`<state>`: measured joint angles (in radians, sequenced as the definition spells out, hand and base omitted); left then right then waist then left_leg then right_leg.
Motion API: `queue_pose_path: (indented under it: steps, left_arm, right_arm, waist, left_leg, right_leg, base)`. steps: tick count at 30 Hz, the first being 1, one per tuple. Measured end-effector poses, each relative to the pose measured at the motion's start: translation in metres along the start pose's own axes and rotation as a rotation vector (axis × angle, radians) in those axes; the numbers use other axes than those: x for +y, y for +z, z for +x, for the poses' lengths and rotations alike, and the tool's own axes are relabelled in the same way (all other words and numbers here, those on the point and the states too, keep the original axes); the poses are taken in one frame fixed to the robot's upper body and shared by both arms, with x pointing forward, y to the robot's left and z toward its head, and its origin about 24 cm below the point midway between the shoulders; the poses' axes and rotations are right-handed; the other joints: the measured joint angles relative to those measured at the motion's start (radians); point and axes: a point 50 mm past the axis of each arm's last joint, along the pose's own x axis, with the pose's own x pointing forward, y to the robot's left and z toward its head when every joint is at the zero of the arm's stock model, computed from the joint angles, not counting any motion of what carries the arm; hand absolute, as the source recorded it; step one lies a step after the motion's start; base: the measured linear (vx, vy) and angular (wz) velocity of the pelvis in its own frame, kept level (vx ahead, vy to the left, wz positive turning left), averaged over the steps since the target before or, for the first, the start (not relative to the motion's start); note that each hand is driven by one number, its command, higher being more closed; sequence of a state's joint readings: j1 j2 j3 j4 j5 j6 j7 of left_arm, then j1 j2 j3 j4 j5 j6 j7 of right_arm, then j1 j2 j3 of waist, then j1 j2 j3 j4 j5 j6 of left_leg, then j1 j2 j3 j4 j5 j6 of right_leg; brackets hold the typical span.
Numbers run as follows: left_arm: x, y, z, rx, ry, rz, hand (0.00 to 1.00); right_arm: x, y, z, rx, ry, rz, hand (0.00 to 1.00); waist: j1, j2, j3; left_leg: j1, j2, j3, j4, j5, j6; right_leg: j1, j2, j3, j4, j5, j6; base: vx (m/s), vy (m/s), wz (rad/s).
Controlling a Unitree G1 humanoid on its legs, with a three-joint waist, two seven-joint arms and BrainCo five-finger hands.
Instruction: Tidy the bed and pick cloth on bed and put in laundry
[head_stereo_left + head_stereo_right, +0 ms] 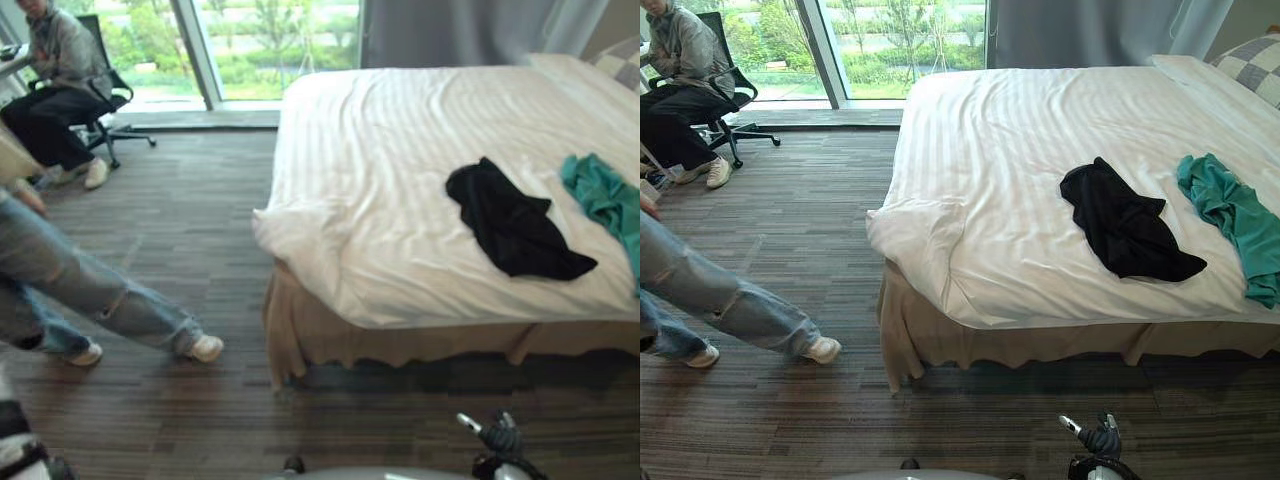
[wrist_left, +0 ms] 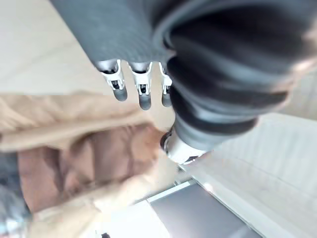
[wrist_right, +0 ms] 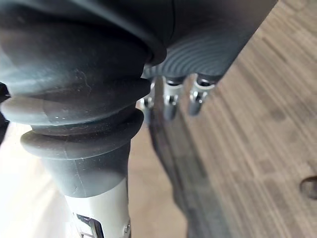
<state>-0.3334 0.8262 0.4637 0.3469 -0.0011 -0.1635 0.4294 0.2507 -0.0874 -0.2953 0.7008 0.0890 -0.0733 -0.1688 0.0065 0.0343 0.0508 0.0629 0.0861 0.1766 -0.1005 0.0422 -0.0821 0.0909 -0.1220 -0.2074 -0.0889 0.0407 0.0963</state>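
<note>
Right hand (image 1: 1098, 440) sits low at bottom centre-right of frame, over the floor (image 1: 790, 200) and short of the bed (image 1: 1040, 130). Right wrist view: fingers hang straight and loose, nothing in them. Left hand (image 2: 142, 93) in its wrist view: fingers straight, side by side, holding nothing.

Task things: black cloth (image 1: 1120, 225) lies crumpled on the sheet at centre-right. Teal cloth (image 1: 1230, 215) is just beside it toward the right edge; the two are apart, not touching. Both are on the bed near its front edge.

Progress judgement: basically at the start. Neither cloth picked, neither hand near one. Duvet corner (image 1: 920, 235) at the bed's lower left looks rumpled and hangs over the side, so tidying looks undone too. Rest of the cover is fairly flat, with a checked pillow (image 1: 1252, 62) at upper right. Left to do: close in on the bed, grab each cloth, carry it to the laundry, smooth the corner. Cannot tell where the laundry goes.

Also around: walking person (image 1: 730, 300) at left edge, seated person (image 1: 680, 70) on an office chair (image 1: 716, 32) upper left, window (image 1: 910, 40) and curtain (image 1: 1080, 30) along the top.
</note>
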Motion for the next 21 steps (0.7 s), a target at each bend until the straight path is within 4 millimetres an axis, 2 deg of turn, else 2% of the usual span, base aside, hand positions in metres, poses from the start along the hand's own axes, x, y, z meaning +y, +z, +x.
queue_pose_path:
  steps: [1, 2, 3, 5, 6, 8, 11, 13, 14, 16, 21]
  left_arm:
    - [-0.02, 0.013, 0.002, -0.059, -0.08, 0.017, 0.0]
    - [-0.037, 0.024, 0.002, -0.102, -0.147, 0.029, 0.0]
    - [-0.046, 0.029, 0.001, -0.122, -0.176, 0.031, 0.0]
    - [-0.078, 0.053, -0.001, -0.214, -0.281, 0.041, 0.0]
    - [-0.086, 0.06, -0.001, -0.239, -0.303, 0.048, 0.0]
    - [-0.117, 0.087, -0.001, -0.326, -0.381, 0.076, 0.0]
    - [-0.139, 0.114, 0.012, -0.382, -0.409, 0.137, 0.0]
    - [-0.144, 0.126, 0.023, -0.397, -0.399, 0.188, 0.0]
    - [-0.147, 0.129, 0.03, -0.39, -0.393, 0.229, 0.0]
    - [-0.147, 0.132, 0.042, -0.362, -0.377, 0.284, 0.0]
    - [-0.139, 0.135, 0.065, -0.29, -0.365, 0.367, 0.0]
  right_arm:
    - [0.001, 0.0, 0.001, 0.0, 0.004, 0.0, 0.0]
    - [0.003, 0.001, 0.002, 0.002, 0.015, -0.002, 0.0]
    - [0.004, 0.001, 0.002, 0.006, 0.024, -0.003, 0.0]
    - [0.009, 0.0, 0.001, 0.008, 0.047, -0.014, 0.0]
    - [0.01, 0.0, 0.001, 0.007, 0.05, -0.015, 0.0]
    - [0.014, 0.005, 0.003, -0.007, 0.059, -0.015, 0.0]
    - [0.025, 0.021, 0.008, -0.052, 0.088, -0.01, 0.0]
    - [0.031, 0.029, 0.009, -0.073, 0.105, -0.013, 0.0]
    - [0.035, 0.032, 0.01, -0.083, 0.115, -0.011, 0.0]
    - [0.041, 0.035, 0.008, -0.096, 0.131, -0.007, 0.0]
    - [0.059, 0.042, 0.004, -0.133, 0.181, 0.034, 0.0]
  waist:
    - [-0.008, -0.009, -0.006]
    - [-0.025, -0.006, -0.004]
    - [-0.037, -0.006, -0.004]
    - [-0.075, -0.007, -0.003]
    - [-0.081, -0.006, -0.002]
    - [-0.112, -0.001, 0.015]
    - [-0.135, 0.008, 0.061]
    - [-0.138, 0.008, 0.093]
    - [-0.151, 0.008, 0.113]
    - [-0.162, 0.005, 0.142]
    - [-0.162, -0.002, 0.194]
  left_leg:
    - [-0.004, 0.001, 0.016, 0.005, 0.0, 0.0]
    - [-0.005, 0.0, 0.023, 0.006, 0.001, 0.0]
    - [-0.005, 0.0, 0.027, 0.006, 0.001, 0.0]
    - [-0.006, 0.0, 0.056, 0.006, 0.001, 0.0]
    - [-0.007, 0.0, 0.063, 0.006, 0.001, 0.0]
    - [-0.018, 0.001, 0.079, 0.006, 0.001, 0.0]
    - [-0.058, 0.005, 0.109, 0.006, 0.001, 0.001]
    - [-0.088, 0.004, 0.131, 0.006, 0.007, 0.008]
    - [-0.107, 0.003, 0.133, 0.006, 0.013, 0.01]
    - [-0.129, 0.004, 0.137, 0.006, 0.02, 0.009]
    - [-0.172, 0.012, 0.158, 0.006, 0.026, 0.007]
  right_leg:
    - [-0.009, 0.002, 0.02, 0.003, 0.003, -0.002]
    - [-0.014, 0.001, 0.026, 0.003, 0.003, -0.002]
    - [-0.016, 0.001, 0.03, 0.003, 0.003, -0.002]
    - [-0.035, 0.001, 0.059, 0.007, 0.004, -0.003]
    - [-0.042, 0.001, 0.068, 0.01, 0.004, -0.003]
    - [-0.072, 0.001, 0.091, 0.026, 0.005, -0.005]
    - [-0.15, 0.006, 0.131, 0.055, 0.017, -0.009]
    - [-0.192, 0.008, 0.157, 0.054, 0.035, -0.008]
    - [-0.211, 0.007, 0.16, 0.052, 0.044, -0.008]
    - [-0.238, 0.008, 0.166, 0.052, 0.053, -0.009]
    - [-0.291, 0.015, 0.187, 0.05, 0.066, -0.016]
  base:
    - [0.07, -0.006, -0.36]
    - [0.08, -0.005, -0.28]
    - [0.04, -0.008, -0.24]
    - [0.03, -0.009, -0.33]
    - [0.01, -0.007, -0.39]
    - [-0.02, -0.009, -0.3]
    - [-0.09, -0.002, -0.35]
    - [-0.11, -0.003, -0.31]
    - [-0.09, -0.009, -0.17]
    - [-0.07, -0.011, -0.08]
    - [-0.01, -0.012, -0.13]
